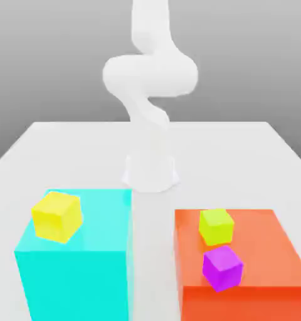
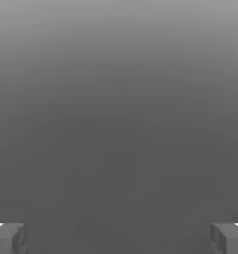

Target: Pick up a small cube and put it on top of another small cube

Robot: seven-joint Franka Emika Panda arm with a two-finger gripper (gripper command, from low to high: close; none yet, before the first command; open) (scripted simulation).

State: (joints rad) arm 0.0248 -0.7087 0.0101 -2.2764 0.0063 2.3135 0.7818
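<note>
Pale tabletop (image 1: 150, 139) w/ sm. plain purple cube (image 1: 222, 268) askew on orange blk (image 1: 266, 257).

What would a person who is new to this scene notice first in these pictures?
The eye likely goes first to two big bright blocks: the cyan block at the exterior view's left and the orange block at its right. On the cyan one sits a yellow cube; on the orange one are a yellow-green cube and a purple cube. Behind them rises the white robot arm.
</note>
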